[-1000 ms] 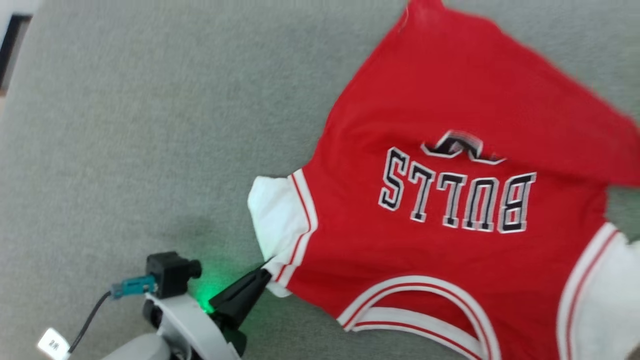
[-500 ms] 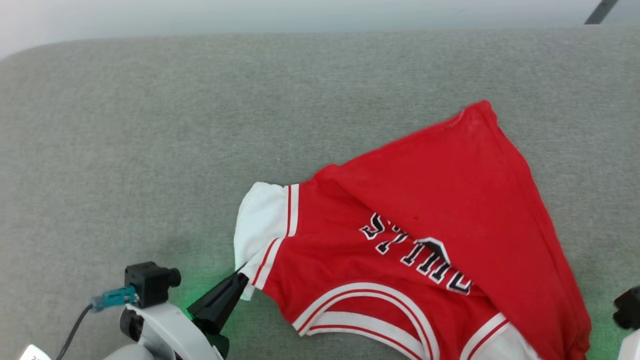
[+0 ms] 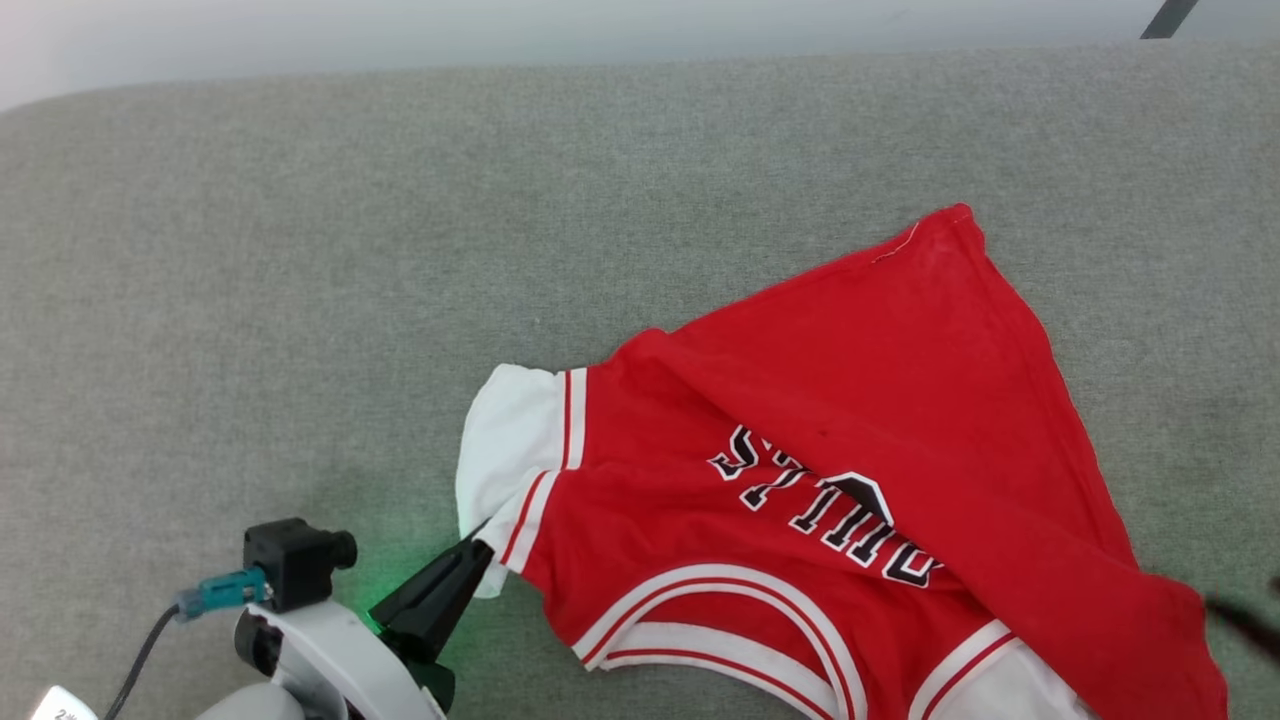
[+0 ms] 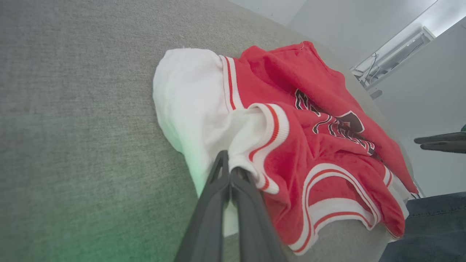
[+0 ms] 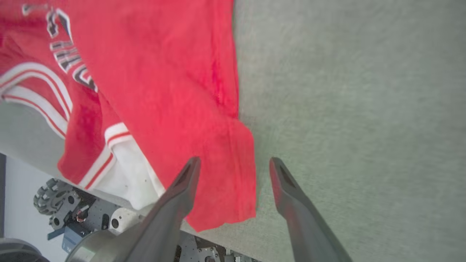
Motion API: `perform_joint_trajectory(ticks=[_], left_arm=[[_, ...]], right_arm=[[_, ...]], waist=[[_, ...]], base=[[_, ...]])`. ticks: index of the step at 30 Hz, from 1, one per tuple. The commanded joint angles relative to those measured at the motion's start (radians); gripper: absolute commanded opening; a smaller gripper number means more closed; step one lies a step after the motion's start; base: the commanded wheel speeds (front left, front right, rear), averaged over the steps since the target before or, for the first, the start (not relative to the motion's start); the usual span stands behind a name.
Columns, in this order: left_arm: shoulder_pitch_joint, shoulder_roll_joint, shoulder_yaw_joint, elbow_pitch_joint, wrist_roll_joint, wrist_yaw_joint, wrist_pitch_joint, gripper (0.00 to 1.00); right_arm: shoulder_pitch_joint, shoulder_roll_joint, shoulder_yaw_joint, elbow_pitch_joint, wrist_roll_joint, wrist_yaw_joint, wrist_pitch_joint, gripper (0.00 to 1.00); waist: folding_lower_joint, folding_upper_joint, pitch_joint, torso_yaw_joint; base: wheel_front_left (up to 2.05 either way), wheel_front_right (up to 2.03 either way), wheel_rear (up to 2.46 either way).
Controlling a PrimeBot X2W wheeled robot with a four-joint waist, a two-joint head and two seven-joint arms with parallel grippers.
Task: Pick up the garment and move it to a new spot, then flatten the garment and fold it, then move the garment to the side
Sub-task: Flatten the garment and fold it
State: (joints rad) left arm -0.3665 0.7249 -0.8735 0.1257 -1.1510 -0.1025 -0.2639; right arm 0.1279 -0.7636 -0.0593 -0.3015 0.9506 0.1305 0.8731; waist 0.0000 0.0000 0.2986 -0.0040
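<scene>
The red garment (image 3: 900,400) lies crumpled on the grey table, its hem side folded over part of the black print. One white sleeve (image 3: 505,450) points toward my left gripper (image 3: 478,548). In the left wrist view that gripper (image 4: 230,165) is shut on the sleeve's striped edge, with the garment (image 4: 291,145) spread beyond it. My right gripper (image 5: 233,163) stands open just above the garment's red hem corner (image 5: 225,189), with nothing between its fingers. It shows as a dark blur (image 3: 1235,612) at the right edge of the head view.
The grey felt table top (image 3: 300,250) stretches bare to the left and behind the garment. Its near edge (image 5: 291,251) runs just under the right gripper, with the robot's wheeled base (image 5: 72,214) below. Dark blue denim (image 4: 429,225) shows at the lower right of the left wrist view.
The garment's hem side has come over the print and its right corner now lies farther right. The left gripper keeps its hold on the sleeve.
</scene>
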Motion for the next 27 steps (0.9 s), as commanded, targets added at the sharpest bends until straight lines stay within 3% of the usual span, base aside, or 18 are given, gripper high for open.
perform_joint_trajectory(ticks=[1, 4, 7, 13, 22, 27], left_arm=[[0.003, -0.008, 0.004, -0.004, 0.007, -0.001, 0.002, 0.00], [-0.004, -0.019, 0.007, -0.006, 0.012, -0.004, 0.001, 0.00], [-0.018, -0.033, 0.009, -0.007, 0.024, -0.005, 0.001, 0.00], [-0.069, -0.071, 0.000, 0.005, 0.046, -0.014, 0.002, 0.00], [-0.132, -0.125, -0.034, 0.033, 0.066, -0.025, 0.007, 0.00], [-0.150, -0.143, -0.050, 0.051, 0.067, -0.029, 0.005, 0.00]], right_arm=[[-0.037, -0.011, -0.048, -0.031, 0.007, 0.000, 0.008, 1.00], [-0.133, -0.016, -0.096, -0.058, -0.029, 0.000, -0.014, 1.00], [-0.283, -0.003, -0.062, -0.030, -0.109, 0.000, -0.068, 1.00], [-0.563, 0.051, 0.141, 0.135, -0.249, 0.000, -0.115, 1.00], [-0.907, 0.126, 0.408, 0.523, -0.325, 0.000, -0.119, 1.00], [-0.979, 0.134, 0.529, 0.663, -0.284, 0.001, -0.103, 1.00]], waist=[[0.0000, 0.0000, 0.002, 0.007], [0.0000, 0.0000, 0.012, 0.016], [0.0000, 0.0000, 0.030, 0.028], [0.0000, 0.0000, 0.076, 0.082], [0.0000, 0.0000, 0.161, 0.140], [0.0000, 0.0000, 0.179, 0.164]], base=[[0.00, 0.00, 0.00], [0.00, 0.00, 0.00], [0.00, 0.00, 0.00], [0.00, 0.00, 0.00], [0.00, 0.00, 0.00], [0.00, 0.00, 0.00]])
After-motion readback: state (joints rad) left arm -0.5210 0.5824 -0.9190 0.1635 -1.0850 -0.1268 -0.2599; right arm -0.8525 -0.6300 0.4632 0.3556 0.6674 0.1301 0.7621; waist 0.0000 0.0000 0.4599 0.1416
